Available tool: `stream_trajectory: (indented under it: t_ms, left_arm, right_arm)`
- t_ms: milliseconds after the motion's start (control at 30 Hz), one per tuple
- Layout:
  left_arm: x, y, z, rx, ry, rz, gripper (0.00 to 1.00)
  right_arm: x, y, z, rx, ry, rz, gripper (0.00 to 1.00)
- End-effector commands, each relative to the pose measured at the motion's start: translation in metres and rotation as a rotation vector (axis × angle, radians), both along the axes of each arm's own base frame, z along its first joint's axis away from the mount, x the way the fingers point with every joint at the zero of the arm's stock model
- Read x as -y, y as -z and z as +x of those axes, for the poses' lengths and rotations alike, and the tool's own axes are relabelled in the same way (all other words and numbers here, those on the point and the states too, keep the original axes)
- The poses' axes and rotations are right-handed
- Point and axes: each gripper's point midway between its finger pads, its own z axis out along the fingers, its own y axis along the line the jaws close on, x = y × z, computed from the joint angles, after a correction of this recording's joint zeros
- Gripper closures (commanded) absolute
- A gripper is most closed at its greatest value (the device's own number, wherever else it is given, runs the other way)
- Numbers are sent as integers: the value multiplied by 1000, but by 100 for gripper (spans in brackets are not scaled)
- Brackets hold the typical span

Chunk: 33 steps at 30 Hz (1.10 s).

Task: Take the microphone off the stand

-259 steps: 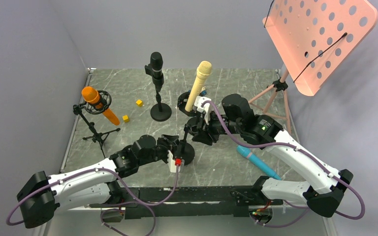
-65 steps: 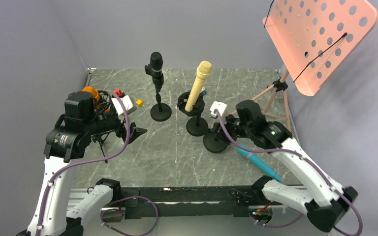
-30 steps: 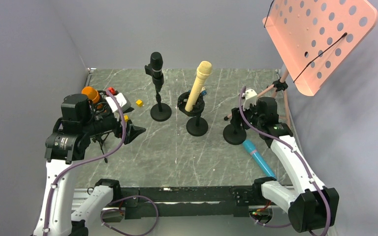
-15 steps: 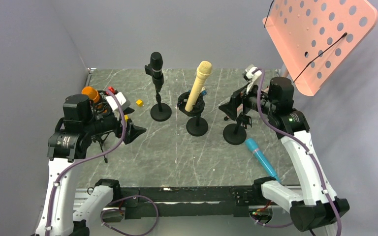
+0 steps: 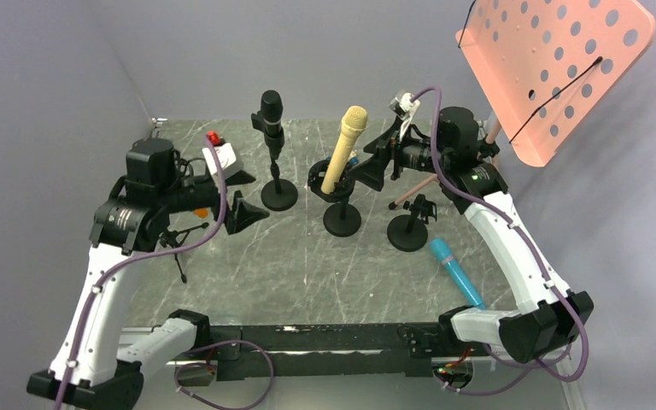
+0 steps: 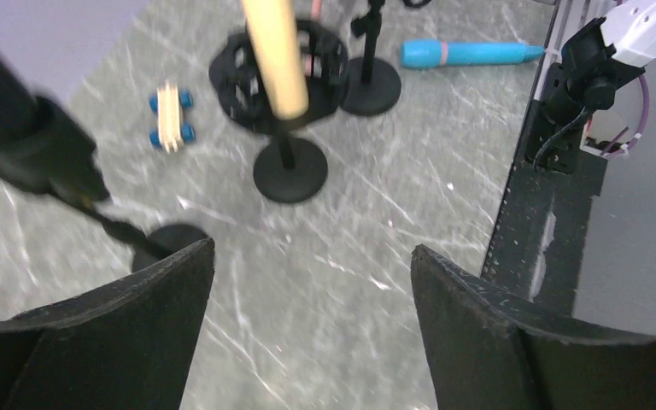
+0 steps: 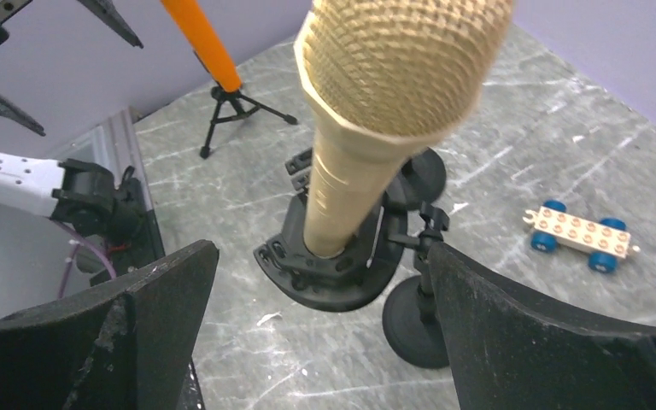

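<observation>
One beige microphone (image 5: 346, 147) sits in the black ring cradle (image 7: 333, 273) of its round-based stand (image 5: 342, 220) at mid-table, with its head up and leaning toward the right arm's side.

The right gripper (image 5: 374, 162) hovers just beside that microphone at handle height. Its jaws are spread wide and grasp nothing. In the wrist view the microphone's head looms between the two fingers (image 7: 137, 342) and touches neither. The right arm climbs steeply from its base, bends at a high elbow and reaches back toward the microphone.

On the microphone's other side, the left gripper (image 5: 252, 195) points toward it with its jaws likewise parted and empty. That arm stands tall, with its forearm roughly level. A black microphone (image 5: 271, 111) on its own stand rises between this gripper and the beige microphone.

An empty stand (image 5: 408, 232) is near the beige microphone on the right arm's side. Beyond it, a teal microphone (image 5: 456, 273) lies flat on the grey marbled table (image 5: 307, 273).

A small toy car (image 7: 576, 232) with blue wheels lies just beside the beige microphone's stand. An orange microphone (image 7: 201, 43) on a tripod stands well apart from the beige microphone.
</observation>
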Motion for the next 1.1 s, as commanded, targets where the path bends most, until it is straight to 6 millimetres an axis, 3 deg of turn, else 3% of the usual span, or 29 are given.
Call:
stream_trajectory:
  t_ms: [0, 167, 267, 400, 500, 633, 800, 933, 1033, 1067]
  left_arm:
    - [29, -45, 21, 204, 82, 39, 15]
    - [72, -61, 58, 352, 100, 37, 15]
    - [97, -60, 76, 435, 94, 48, 15]
    - [122, -55, 96, 405, 88, 24, 18]
    - [136, -47, 104, 390, 88, 18, 18]
    - [148, -23, 113, 332, 78, 42, 20]
    - [157, 4, 109, 295, 116, 65, 31]
    - [159, 21, 102, 238, 142, 75, 40]
    - [160, 31, 98, 213, 166, 85, 50]
    - [161, 33, 98, 212, 167, 87, 51]
  right_arm:
    - [-15, -36, -6, 83, -74, 79, 2]
    - [-19, -28, -2, 32, -65, 106, 4]
    - [-20, -25, 2, 17, -44, 121, 8]
    - [-21, -20, 10, 9, -8, 114, 12]
    - [-24, -16, 14, 2, -5, 111, 14]
    - [-33, -9, 20, -13, -2, 112, 19]
    - [-41, 5, 29, -44, 15, 96, 25]
    - [-46, 9, 34, -46, 12, 88, 48]
    - [-47, -9, 39, 15, 10, 80, 90]
    - [-45, -15, 42, 36, 21, 74, 100]
